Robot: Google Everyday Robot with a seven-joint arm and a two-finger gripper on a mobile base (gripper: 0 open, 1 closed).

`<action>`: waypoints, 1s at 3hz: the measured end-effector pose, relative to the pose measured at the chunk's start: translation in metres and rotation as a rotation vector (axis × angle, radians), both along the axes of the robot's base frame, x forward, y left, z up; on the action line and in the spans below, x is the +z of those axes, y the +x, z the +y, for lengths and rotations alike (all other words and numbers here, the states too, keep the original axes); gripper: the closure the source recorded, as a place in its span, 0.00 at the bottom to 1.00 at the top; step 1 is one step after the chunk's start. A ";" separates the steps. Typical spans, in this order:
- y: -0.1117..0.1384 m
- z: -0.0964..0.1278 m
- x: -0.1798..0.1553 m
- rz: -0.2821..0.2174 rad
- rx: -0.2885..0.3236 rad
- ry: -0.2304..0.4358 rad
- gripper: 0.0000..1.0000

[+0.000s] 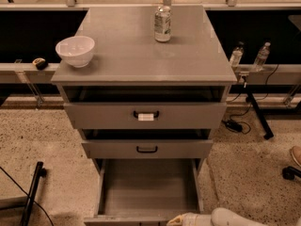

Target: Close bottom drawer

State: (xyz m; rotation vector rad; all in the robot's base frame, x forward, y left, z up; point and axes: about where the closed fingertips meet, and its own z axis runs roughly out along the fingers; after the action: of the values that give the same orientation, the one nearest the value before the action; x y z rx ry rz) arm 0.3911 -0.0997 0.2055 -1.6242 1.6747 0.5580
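The bottom drawer stands far out of the grey cabinet, in the lower middle of the view. Its deep plain tray is open to the top and nothing is seen lying in it. The claw sits at the very bottom edge of the view, at the drawer's front rim and a little right of the rim's middle. A white arm runs off from it to the right. Whether the claw is open or closed cannot be told, nor whether it touches the drawer front. The drawer's long axis runs from the cabinet body toward the viewer. Its front end points down the view toward the claw, and its back end is tucked under the middle drawer. That drawer sticks out slightly, and the top drawer, with its white-tagged handle, juts out a little further. On the cabinet's surface a white bowl sits near the left edge. A can stands upright toward the back, well apart from the bowl.
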 end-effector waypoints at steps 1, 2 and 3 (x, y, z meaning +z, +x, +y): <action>-0.002 -0.010 -0.009 -0.012 0.014 -0.002 1.00; -0.003 -0.008 -0.011 -0.013 0.011 0.001 1.00; -0.003 -0.002 -0.021 -0.034 -0.028 0.004 1.00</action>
State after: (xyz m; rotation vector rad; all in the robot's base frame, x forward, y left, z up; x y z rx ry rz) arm 0.3885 -0.1012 0.1840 -1.5964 1.6681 0.5160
